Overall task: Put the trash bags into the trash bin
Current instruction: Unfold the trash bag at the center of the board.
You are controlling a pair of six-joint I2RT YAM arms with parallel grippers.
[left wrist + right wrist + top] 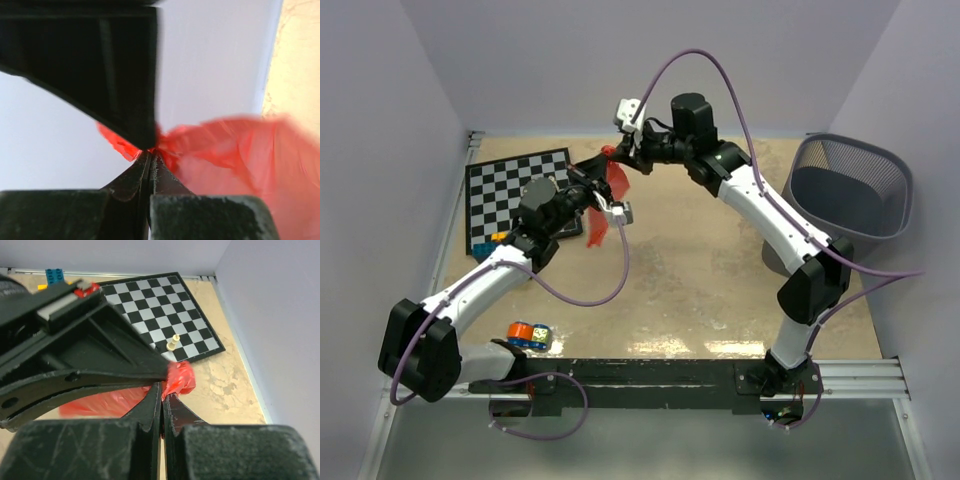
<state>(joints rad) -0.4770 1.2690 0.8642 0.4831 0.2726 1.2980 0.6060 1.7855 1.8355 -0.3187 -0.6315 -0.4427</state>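
Note:
A red-orange trash bag (617,180) hangs in the air over the back left of the table, beside the chessboard. My left gripper (601,172) reaches up from the left and my right gripper (619,160) comes in from the right; their tips meet at the bag's top. In the left wrist view the left gripper (151,153) is shut on a pinch of the bag (240,150), which spreads to the right. In the right wrist view the right gripper (163,385) is shut on the bag (181,379). The dark mesh trash bin (848,141) stands at the far right, apart from both arms.
A chessboard (515,190) lies at the back left with a pale chess piece (172,343) on it. Small coloured blocks (528,335) lie near the left arm's base. A blue brick (54,275) lies at the board's near left corner. Walls close in on the left, back and right.

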